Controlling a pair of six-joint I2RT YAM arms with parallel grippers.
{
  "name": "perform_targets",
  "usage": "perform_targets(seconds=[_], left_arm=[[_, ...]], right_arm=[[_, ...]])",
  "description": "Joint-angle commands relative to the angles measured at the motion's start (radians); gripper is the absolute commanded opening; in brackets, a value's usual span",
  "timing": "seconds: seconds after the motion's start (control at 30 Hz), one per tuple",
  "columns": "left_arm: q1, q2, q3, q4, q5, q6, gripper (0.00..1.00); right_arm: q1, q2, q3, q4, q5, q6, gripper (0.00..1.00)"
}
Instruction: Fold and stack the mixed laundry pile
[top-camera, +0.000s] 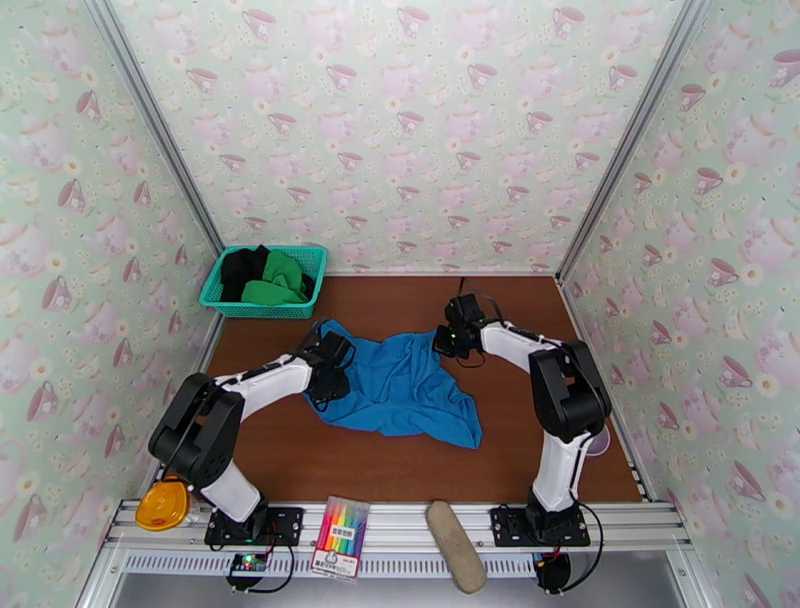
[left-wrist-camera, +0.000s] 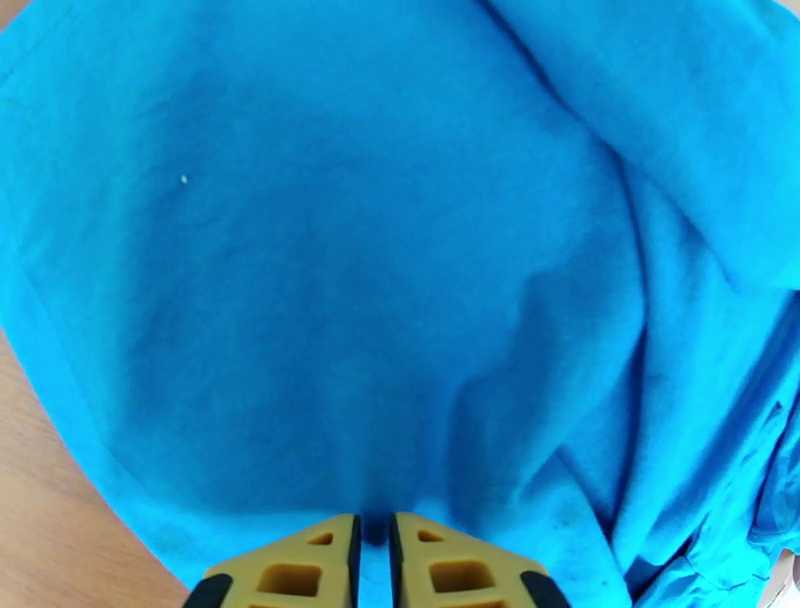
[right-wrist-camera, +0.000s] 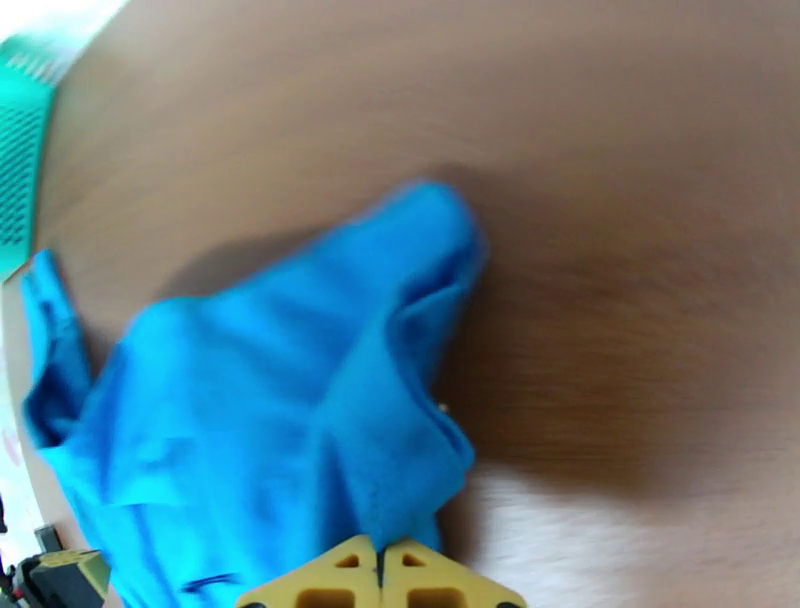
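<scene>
A bright blue garment (top-camera: 405, 385) lies crumpled in the middle of the brown table. My left gripper (top-camera: 335, 368) is at its left edge. In the left wrist view the yellow fingers (left-wrist-camera: 300, 570) are pinched on a fold of the blue cloth (left-wrist-camera: 380, 260), so the left gripper (left-wrist-camera: 372, 528) is shut on it. My right gripper (top-camera: 450, 341) is at the garment's upper right corner. In the right wrist view it (right-wrist-camera: 380, 558) is shut on the blue cloth (right-wrist-camera: 270, 400), which rises into it. The green garment (top-camera: 277, 280) and the black garment (top-camera: 240, 270) sit in the teal basket (top-camera: 312, 262).
The teal mesh basket stands at the table's back left corner, against the wall. On the front rail lie an orange disc (top-camera: 163, 503), a pack of coloured markers (top-camera: 340, 537) and a tan oblong block (top-camera: 455, 545). Papered walls close in three sides.
</scene>
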Motion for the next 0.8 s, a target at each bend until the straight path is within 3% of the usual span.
perform_targets(seconds=[0.0, 0.13, 0.27, 0.47, 0.6, 0.77], left_arm=[[0.003, -0.017, -0.002, -0.001, -0.013, 0.009, 0.16], [0.003, -0.01, -0.012, 0.013, -0.006, 0.007, 0.15], [0.003, -0.022, -0.016, 0.003, -0.017, 0.01, 0.15], [0.006, -0.041, -0.004, -0.018, -0.037, 0.02, 0.16], [0.008, -0.037, -0.001, -0.009, -0.032, 0.02, 0.16], [0.008, -0.032, -0.005, -0.003, -0.026, 0.02, 0.15]], right_arm=[[0.076, -0.049, 0.071, -0.072, 0.02, -0.036, 0.0], [0.173, 0.007, 0.132, -0.134, 0.038, -0.031, 0.06], [0.232, 0.036, 0.141, -0.154, 0.028, -0.018, 0.31], [0.222, -0.107, 0.036, -0.173, 0.132, 0.008, 0.45], [0.198, -0.169, -0.032, -0.119, 0.112, 0.052, 0.49], [0.201, -0.082, 0.041, -0.101, 0.028, 0.067, 0.44]])
